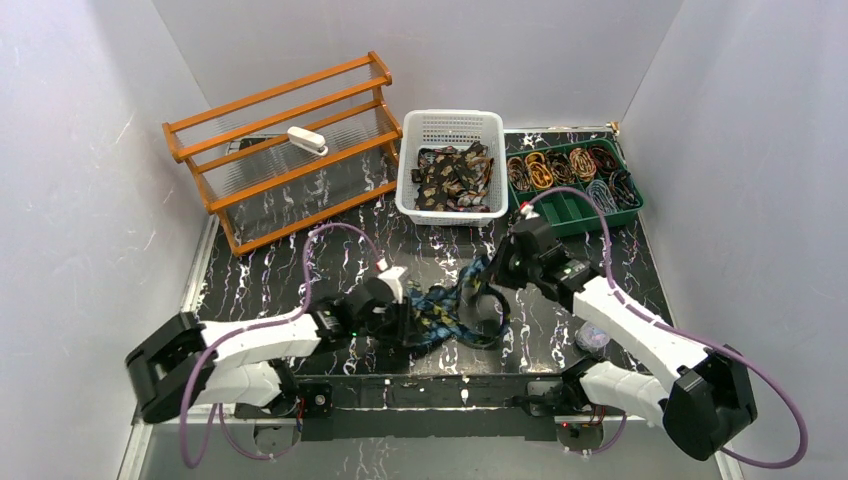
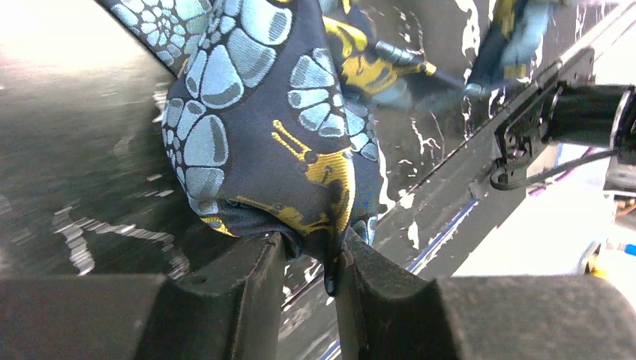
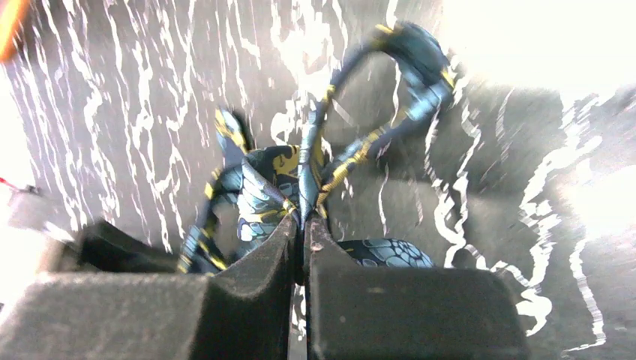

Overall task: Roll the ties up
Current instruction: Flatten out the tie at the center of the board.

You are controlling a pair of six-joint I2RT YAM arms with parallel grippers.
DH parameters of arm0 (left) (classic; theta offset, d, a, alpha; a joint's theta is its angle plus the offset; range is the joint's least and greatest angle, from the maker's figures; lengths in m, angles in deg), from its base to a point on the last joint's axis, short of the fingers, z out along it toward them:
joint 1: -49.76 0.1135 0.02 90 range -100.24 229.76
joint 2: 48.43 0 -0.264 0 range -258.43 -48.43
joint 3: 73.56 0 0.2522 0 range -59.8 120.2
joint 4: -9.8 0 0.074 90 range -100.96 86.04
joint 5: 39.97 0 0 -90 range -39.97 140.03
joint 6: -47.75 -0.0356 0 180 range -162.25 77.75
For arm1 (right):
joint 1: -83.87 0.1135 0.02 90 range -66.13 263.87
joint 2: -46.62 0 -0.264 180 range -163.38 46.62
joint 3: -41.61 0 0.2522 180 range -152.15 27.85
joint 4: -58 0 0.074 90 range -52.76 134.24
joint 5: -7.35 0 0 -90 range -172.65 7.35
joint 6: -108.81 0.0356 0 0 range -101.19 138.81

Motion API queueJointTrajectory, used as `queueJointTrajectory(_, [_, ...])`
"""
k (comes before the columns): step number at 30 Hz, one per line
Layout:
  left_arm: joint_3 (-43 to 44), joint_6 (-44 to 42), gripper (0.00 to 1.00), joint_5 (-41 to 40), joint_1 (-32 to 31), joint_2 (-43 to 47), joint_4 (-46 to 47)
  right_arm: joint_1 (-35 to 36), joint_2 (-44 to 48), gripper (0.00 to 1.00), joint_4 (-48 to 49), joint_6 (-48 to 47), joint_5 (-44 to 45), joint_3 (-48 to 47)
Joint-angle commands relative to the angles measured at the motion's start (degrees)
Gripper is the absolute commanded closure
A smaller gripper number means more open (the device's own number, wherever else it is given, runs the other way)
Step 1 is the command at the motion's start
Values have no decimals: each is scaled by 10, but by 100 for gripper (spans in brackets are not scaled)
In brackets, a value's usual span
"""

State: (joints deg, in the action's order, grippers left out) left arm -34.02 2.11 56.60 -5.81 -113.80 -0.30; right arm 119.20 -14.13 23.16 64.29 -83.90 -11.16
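Observation:
A dark blue tie (image 1: 452, 312) with teal and gold paisley lies crumpled on the black marbled table (image 1: 270, 270), between my two grippers. My left gripper (image 1: 404, 318) is at the tie's left end. In the left wrist view its jaws (image 2: 309, 251) pinch a bunched fold of the tie (image 2: 255, 112). My right gripper (image 1: 490, 298) is at the tie's right side. In the right wrist view the right gripper (image 3: 302, 225) is shut on a narrow strip of the tie (image 3: 259, 196), which loops away over the table beyond the fingertips.
A white basket (image 1: 452, 122) at the back holds several dark brown and tan ties (image 1: 455, 178). To its right, a green tray (image 1: 566, 212) holds several rolled ties. A wooden rack (image 1: 290, 150) stands at the back left. White walls enclose the table.

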Motion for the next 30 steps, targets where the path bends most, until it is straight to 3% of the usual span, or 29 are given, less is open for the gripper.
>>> queueJointTrajectory(1, [35, 42, 73, -41, -75, -100, 153, -53, 18, 91, -43, -89, 49, -81])
queueJointTrajectory(4, [85, 55, 66, -79, -110, -189, 211, -65, 26, 90, -57, -136, 36, -130])
queueJointTrajectory(8, [139, 68, 40, -106, -129, -265, 246, -66, 11, 90, -58, -189, -23, -181])
queueJointTrajectory(12, [101, 81, 25, -175, -131, -194, 207, -61, -30, 90, -57, -214, -92, -205])
queueJointTrajectory(16, [43, 91, 13, -264, -131, -34, 60, -12, -70, 91, -59, -235, -67, -217])
queueJointTrajectory(23, [-3, 191, 6, -418, -127, 281, -240, 155, -159, 88, -63, -294, 117, -277])
queueJointTrajectory(26, [45, 226, 7, -495, -125, 335, -378, 229, -202, 88, -44, -303, 159, -287])
queueJointTrajectory(30, [124, 267, 5, -568, -125, 296, -528, 332, -292, 83, -16, -308, 146, -315])
